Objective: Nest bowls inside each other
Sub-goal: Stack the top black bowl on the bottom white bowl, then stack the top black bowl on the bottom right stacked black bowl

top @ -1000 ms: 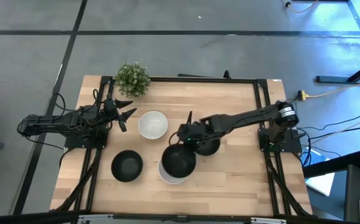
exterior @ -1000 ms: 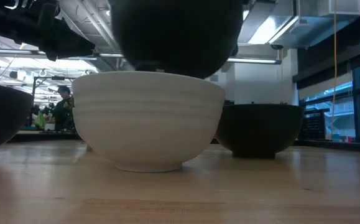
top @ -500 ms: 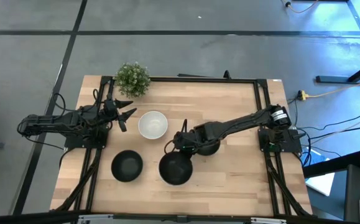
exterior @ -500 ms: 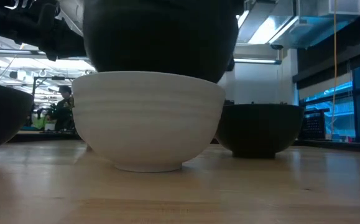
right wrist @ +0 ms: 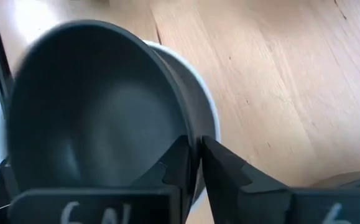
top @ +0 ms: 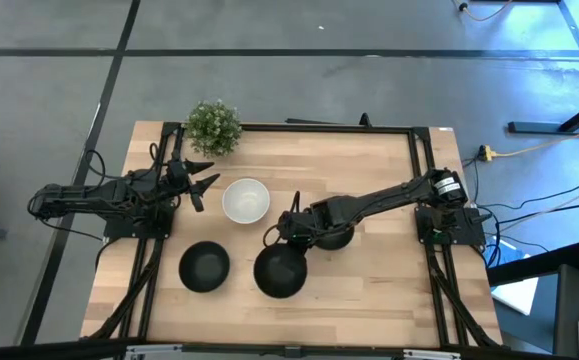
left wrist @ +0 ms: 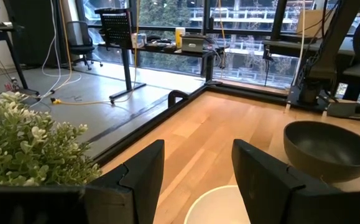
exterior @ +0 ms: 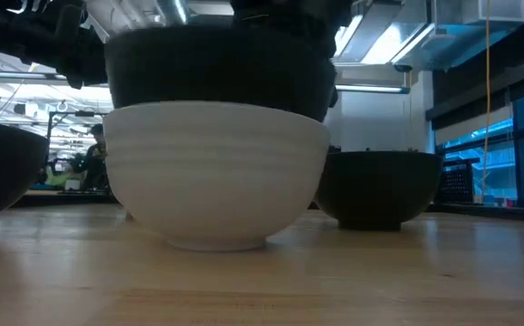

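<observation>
My right gripper (top: 289, 232) is shut on a matte black bowl (top: 280, 271) that sits inside a glossy white bowl (exterior: 216, 177); from above the black bowl covers the white one. A second white bowl (top: 246, 200) stands toward the far side, a black bowl (top: 205, 266) to the left, and a third black bowl (top: 335, 238) partly under my right arm. Each of these rests on its base on the table. My left gripper (top: 207, 190) hovers open, left of the far white bowl. My right gripper pinches the black bowl's rim (right wrist: 181, 127) on its far-right side, one finger inside the bowl and one finger (right wrist: 220, 163) outside. The fingers slant down from the far right. The bowl stands well above the white bowl's rim, roughly level.
A small green potted plant (top: 213, 126) stands at the table's far-left corner, close to my left gripper. Dark rails (top: 309, 128) frame the far edge and both sides. Bare wood (top: 369, 295) lies to the near right.
My right gripper has moved down and slightly toward the near-left, still shut on the black bowl. The bowl, first hanging above and right of the white bowl's middle, has sunk partly into it and now hides it from above.
</observation>
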